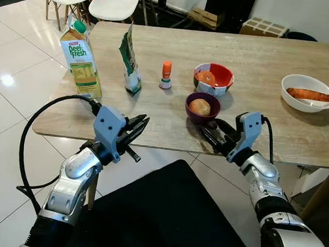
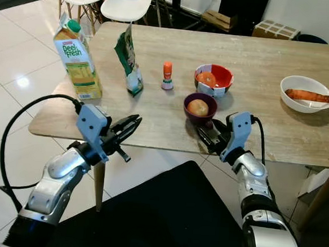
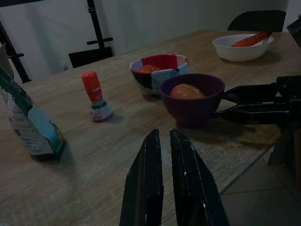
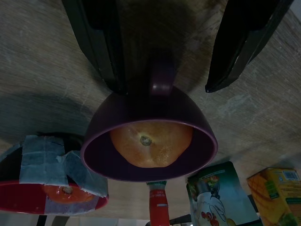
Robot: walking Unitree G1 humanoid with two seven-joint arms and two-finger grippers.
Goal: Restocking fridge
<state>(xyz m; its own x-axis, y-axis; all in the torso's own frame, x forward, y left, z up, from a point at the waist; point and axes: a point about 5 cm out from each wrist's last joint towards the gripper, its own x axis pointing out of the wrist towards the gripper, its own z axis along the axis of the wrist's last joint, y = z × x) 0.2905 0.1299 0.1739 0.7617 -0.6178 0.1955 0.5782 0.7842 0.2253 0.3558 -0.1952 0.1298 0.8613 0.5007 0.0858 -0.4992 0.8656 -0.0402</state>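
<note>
A purple cup (image 1: 200,107) holding a round yellow-orange fruit (image 4: 150,142) stands near the wooden table's (image 1: 153,120) front edge. My right gripper (image 1: 208,126) is open at table height just in front of it, one finger on each side of the cup's short handle (image 4: 162,75) without pressing it. My left gripper (image 1: 143,122) hovers off the front edge to the cup's left. Its fingers (image 3: 150,165) lie almost together and hold nothing.
Further back on the table stand a juice carton (image 1: 81,58), a green pouch (image 1: 130,62), a small orange-capped bottle (image 1: 166,75), a red bowl (image 1: 214,78) with a tomato, and a white bowl (image 1: 308,93) with a carrot. White chairs (image 1: 113,4) stand beyond.
</note>
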